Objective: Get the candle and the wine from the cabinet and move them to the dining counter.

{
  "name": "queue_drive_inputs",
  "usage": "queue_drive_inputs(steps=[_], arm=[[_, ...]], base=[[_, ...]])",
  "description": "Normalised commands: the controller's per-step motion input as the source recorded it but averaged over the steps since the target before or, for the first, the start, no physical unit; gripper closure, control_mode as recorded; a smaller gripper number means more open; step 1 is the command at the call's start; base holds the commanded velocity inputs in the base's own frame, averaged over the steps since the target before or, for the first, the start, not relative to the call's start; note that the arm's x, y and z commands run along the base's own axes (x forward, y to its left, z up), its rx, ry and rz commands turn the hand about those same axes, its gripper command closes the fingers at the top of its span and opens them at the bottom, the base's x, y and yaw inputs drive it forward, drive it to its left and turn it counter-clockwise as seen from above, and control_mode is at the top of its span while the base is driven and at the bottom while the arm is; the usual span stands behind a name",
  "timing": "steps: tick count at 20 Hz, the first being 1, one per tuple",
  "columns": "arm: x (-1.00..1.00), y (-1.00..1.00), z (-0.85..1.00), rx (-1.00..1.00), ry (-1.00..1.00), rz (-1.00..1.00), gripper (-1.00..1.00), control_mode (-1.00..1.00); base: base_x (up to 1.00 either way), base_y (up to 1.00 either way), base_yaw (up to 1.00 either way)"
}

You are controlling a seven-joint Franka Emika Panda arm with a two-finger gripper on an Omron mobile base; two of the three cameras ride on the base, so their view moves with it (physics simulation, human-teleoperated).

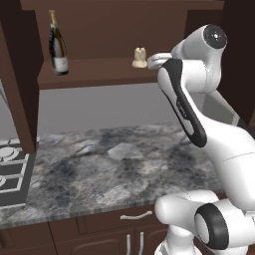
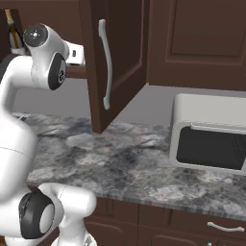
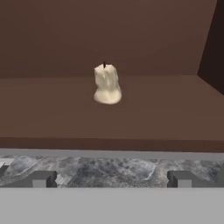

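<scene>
The candle (image 3: 107, 84), a small cream lumpy one, stands on the shelf of the open dark brown cabinet (image 3: 109, 118), straight ahead of my gripper (image 3: 111, 179). The jaws are open and empty, hovering above the marbled counter in front of the shelf's edge, well short of the candle. In the left base view the candle (image 1: 140, 58) sits toward the right end of the shelf (image 1: 94, 72), just left of my white wrist (image 1: 159, 61). The wine (image 1: 58, 44), a tall dark bottle with gold foil, stands at the shelf's left end; its neck (image 2: 9, 19) peeks out behind my arm. The dining counter is out of view.
The open cabinet door (image 2: 115, 62) with a silver bar handle hangs to the right of my hand. Below lies a marbled counter (image 1: 114, 164) with a stove (image 1: 10, 172) at its left and a white microwave (image 2: 211, 139) at its right. Drawers run beneath.
</scene>
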Motion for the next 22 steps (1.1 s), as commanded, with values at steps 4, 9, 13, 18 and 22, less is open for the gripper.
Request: queue_drive_inputs(steps=[4, 9, 13, 18, 22], arm=[[0.18, 0.00, 0.00, 0.00, 0.02, 0.00, -1.00, -1.00], [0.24, 0.00, 0.00, 0.00, 0.00, 0.00, -1.00, -1.00], [0.18, 0.00, 0.00, 0.00, 0.00, 0.00, -1.00, -1.00], [0.27, 0.00, 0.00, 0.00, 0.00, 0.00, -1.00, -1.00], [0.30, 0.09, 0.00, 0.00, 0.00, 0.00, -1.00, -1.00]], base=[[0.00, 0.00, 0.00], [0.00, 0.00, 0.00], [0.00, 0.00, 0.00], [0.00, 0.00, 0.00], [0.00, 0.00, 0.00]])
